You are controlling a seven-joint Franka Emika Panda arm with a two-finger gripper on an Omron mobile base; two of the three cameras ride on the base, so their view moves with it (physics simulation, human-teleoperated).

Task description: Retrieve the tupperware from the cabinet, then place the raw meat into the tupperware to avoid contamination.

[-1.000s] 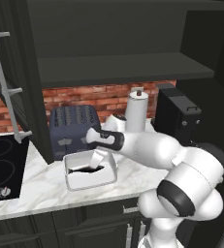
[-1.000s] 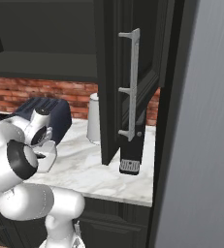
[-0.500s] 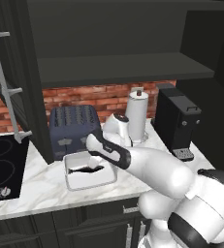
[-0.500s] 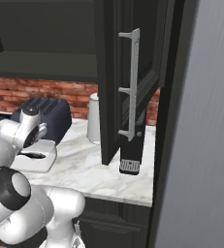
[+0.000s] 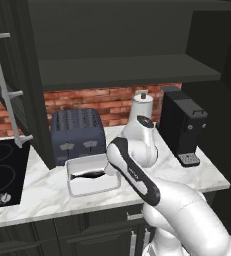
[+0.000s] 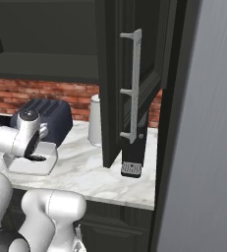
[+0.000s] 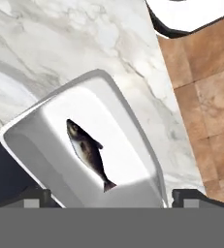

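Tupperware [image 7: 133, 140] sitting on the marble worktop [image 5: 42, 200], just in front of the toaster [image 5: 77, 134]; raw meat [image 7: 88, 152] lying flat on its white floor, touching nothing else; gripper [image 7: 106, 196] spread wide above the container, holding nothing. Judged: placing done, only the retreat left. Best lifted straight up and away, keeping the fingers clear of the thin near wall so as not to nudge or tip the container; no closing until well above the rim; cabinet [image 5: 122, 45] overhead open, shelf bare, so rise with care beneath it.
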